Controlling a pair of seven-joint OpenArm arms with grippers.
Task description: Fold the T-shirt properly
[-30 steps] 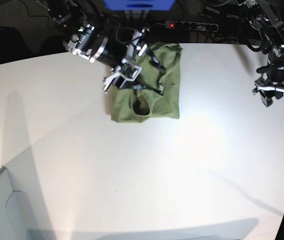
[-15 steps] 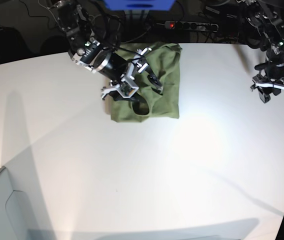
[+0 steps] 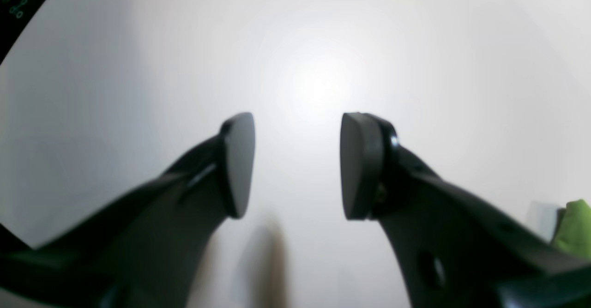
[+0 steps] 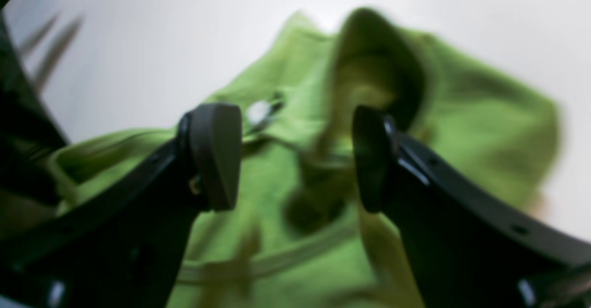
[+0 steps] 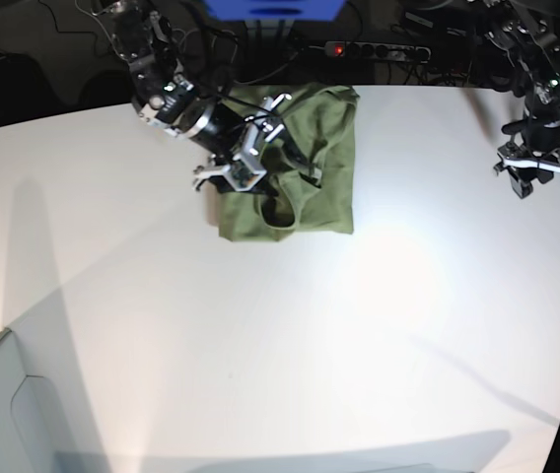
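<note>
Olive cotton T-shirt (image 5: 305, 163) lies folded, rumpled, under the parted right end effector (image 4: 295, 155); left end effector (image 3: 298, 165) also parted.

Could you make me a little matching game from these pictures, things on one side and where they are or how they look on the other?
Things:
1. T-shirt
2. left tool
3. right tool
4. table

Descriptions:
A. open, over bare table, away from the cloth
B. white, wide and mostly bare
C. green, folded into a rough rectangle near the table's far edge
D. open, right over the green cloth, nothing between its fingers

Pairs: 1-C, 2-A, 3-D, 4-B
</note>
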